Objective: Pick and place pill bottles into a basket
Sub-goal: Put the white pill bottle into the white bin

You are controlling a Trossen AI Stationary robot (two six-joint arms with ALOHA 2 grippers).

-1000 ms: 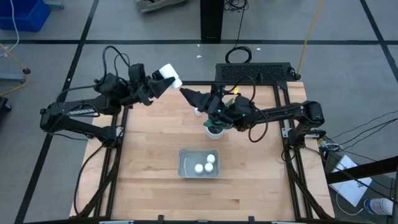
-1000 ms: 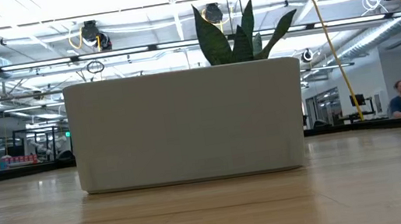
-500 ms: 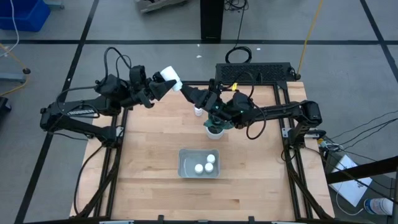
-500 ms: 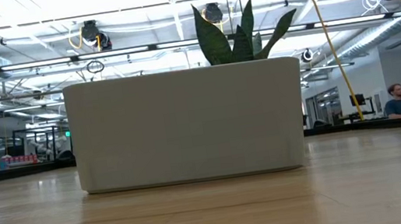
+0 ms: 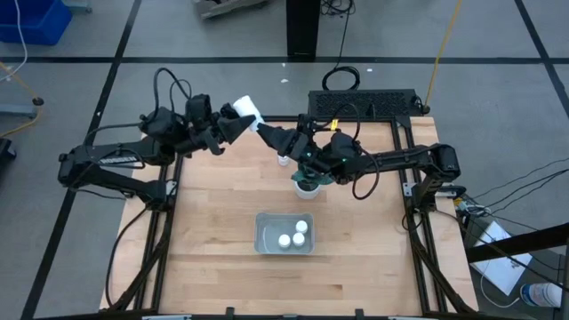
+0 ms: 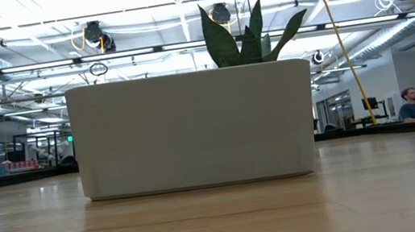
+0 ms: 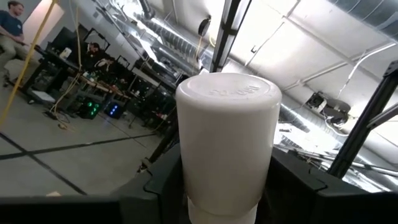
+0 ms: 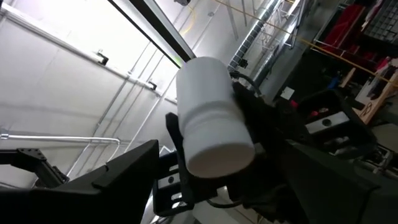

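My left gripper (image 5: pixel 233 124) is raised over the table's far left part and is shut on a white pill bottle (image 5: pixel 246 112) (image 7: pixel 227 143), whose base points away from it. My right gripper (image 5: pixel 264 132) (image 8: pixel 224 183) stands open just in front of that bottle (image 8: pixel 217 152), touching nothing. The grey-blue basket (image 5: pixel 264 233) rests on the table near the middle front, with white bottles (image 5: pixel 292 236) inside. Another bottle (image 5: pixel 284 160) stands on the table beside the potted plant (image 5: pixel 307 182). In the low view, the basket's wall (image 6: pixel 193 130) and the plant's leaves (image 6: pixel 249 33) appear. My left gripper pinches the bottle's body (image 7: pixel 224 202), at the end next to the cap, between its two fingers (image 7: pixel 163 183). The fingers lie across the bottle and slant upward toward the table's right. The bottle is lifted clear of the table, tilted, base end outermost.
Bare wood lies left and right of the basket. A black perforated box (image 5: pixel 360 102) sits at the far right edge. The plant and the lone bottle stand under my right arm. People (image 6: pixel 411 104) sit in the room beyond the table.
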